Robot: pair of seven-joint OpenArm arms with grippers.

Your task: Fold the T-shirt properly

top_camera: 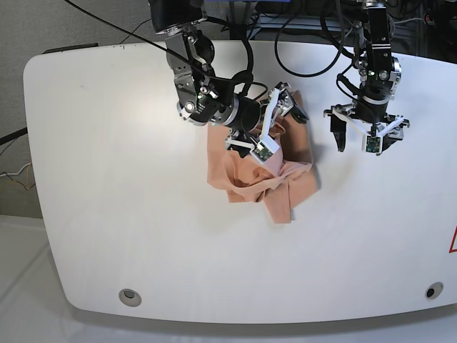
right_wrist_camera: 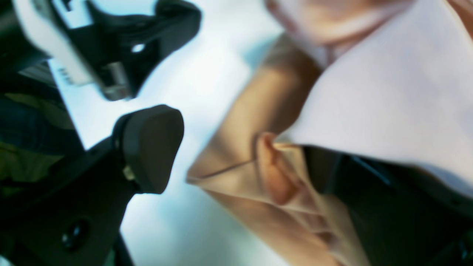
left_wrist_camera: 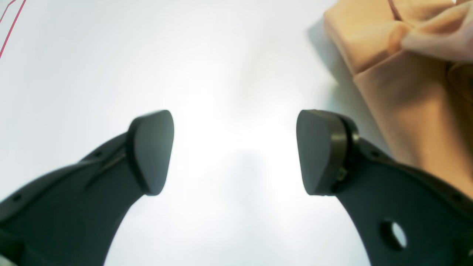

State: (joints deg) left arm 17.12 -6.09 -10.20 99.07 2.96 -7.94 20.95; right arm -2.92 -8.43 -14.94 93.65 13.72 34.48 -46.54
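On white table (top_camera: 107, 179), crumpled T-shirt (top_camera: 235, 175), right gripper (top_camera: 275, 121) spread over it, left gripper (top_camera: 368, 136) spread, empty

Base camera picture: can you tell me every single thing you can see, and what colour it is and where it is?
T-shirt: one, peach-pink, bunched up in the middle of the table.
Table: one, white, fills most of the view.
Round holes: two, grey, near the table's front corners.
Cables: several, black, at the back edge.
Right gripper: one, black and white, open, right on the T-shirt's far part.
Left gripper: one, black and white, open, over bare table beside the T-shirt.
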